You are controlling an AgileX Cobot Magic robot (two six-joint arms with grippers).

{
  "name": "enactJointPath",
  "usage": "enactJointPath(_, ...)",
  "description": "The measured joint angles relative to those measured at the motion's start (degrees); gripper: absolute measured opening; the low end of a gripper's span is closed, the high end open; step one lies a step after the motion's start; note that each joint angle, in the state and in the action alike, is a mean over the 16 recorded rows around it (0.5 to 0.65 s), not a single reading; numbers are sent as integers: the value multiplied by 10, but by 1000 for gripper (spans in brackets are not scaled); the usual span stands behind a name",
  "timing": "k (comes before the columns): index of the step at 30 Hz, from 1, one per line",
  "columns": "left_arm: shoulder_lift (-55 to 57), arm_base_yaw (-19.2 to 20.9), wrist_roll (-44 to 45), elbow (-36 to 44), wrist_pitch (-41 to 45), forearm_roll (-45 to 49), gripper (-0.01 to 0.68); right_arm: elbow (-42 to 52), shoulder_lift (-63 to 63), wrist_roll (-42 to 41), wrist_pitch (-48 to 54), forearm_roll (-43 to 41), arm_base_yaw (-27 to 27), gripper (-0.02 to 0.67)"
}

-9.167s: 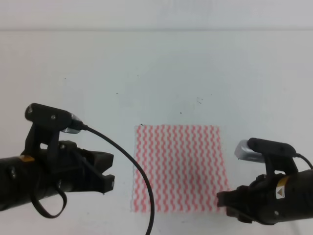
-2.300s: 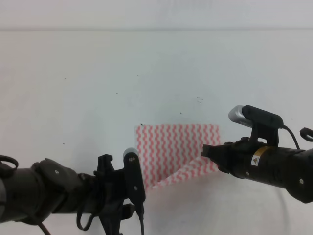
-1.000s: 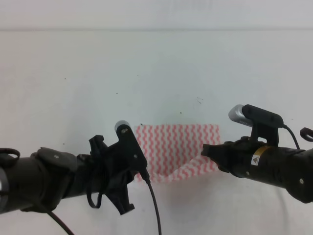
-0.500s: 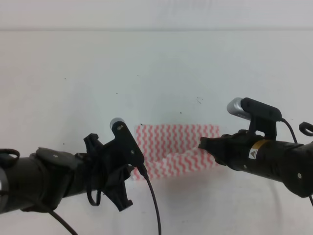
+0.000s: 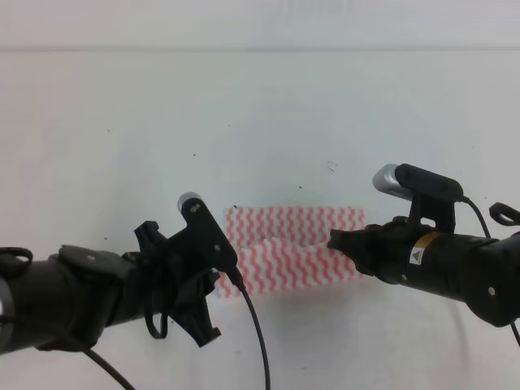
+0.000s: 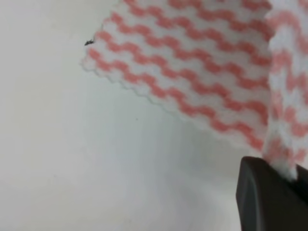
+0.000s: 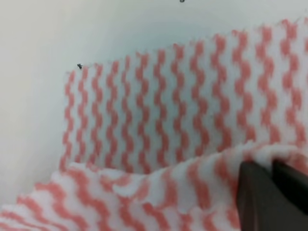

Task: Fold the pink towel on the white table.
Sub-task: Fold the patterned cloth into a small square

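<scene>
The pink towel lies on the white table with its near half lifted and carried over the far half. My left gripper is shut on the towel's near left corner, and my right gripper is shut on the near right corner. In the left wrist view the dark fingers pinch the towel's raised edge, with the flat layer spread beyond. In the right wrist view the fingers clamp a raised fold of the towel above the flat layer.
Tiny dark specks mark the table, one just off the towel's far left corner. A black cable hangs from the left arm toward the front edge. Bare white tabletop surrounds the towel on all sides.
Both grippers have carried the towel's near edge farther away from me. The lifted flap now covers more of the far half, and the visible towel is a shorter strip.
</scene>
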Motion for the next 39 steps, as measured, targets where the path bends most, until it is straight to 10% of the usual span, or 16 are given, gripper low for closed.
enactJointPath(39,57,0,6,-70,-40,-21,-4,-26,11,0,3,-7,-29,-18)
